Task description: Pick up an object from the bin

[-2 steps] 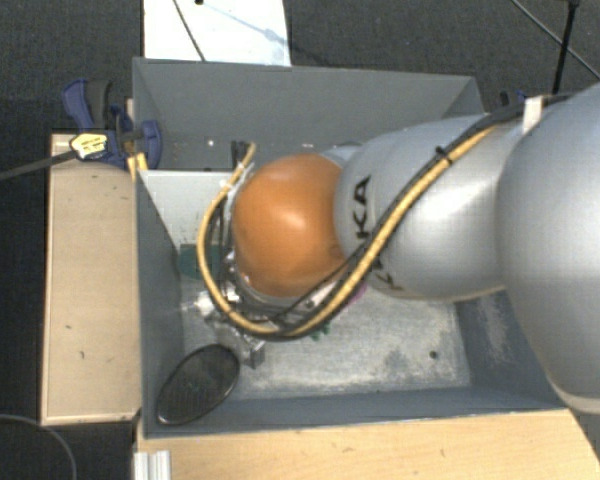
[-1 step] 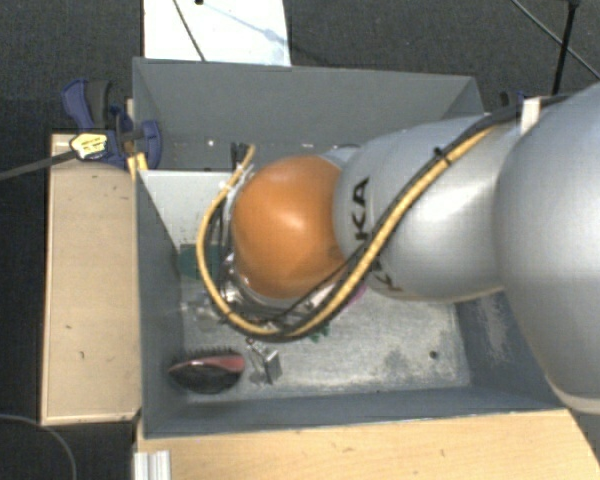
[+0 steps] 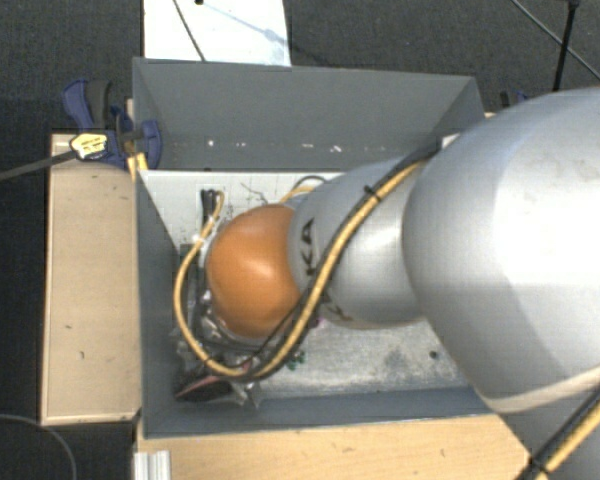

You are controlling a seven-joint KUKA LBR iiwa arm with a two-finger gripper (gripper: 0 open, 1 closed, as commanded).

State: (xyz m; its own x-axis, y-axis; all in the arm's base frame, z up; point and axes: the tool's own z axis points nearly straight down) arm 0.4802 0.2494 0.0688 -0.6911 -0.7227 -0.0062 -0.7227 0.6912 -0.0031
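- Bin [image 3: 310, 118], grey metal, its floor showing speckled at lower right.
- Gripper [image 3: 225, 370] sits low in the bin's lower-left corner under its orange cover [image 3: 250, 268]; open or closed, cannot tell.
- Big silver arm [image 3: 480, 258] and yellow cable [image 3: 332, 253] block whatever lies beneath.

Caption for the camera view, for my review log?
Arm reaches down into the grey bin, its orange wrist cover over the bin's left half.

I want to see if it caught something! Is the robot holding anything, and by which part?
It cannot be told. The arm's orange cover, low over the left of the bin, hides whatever is under it.
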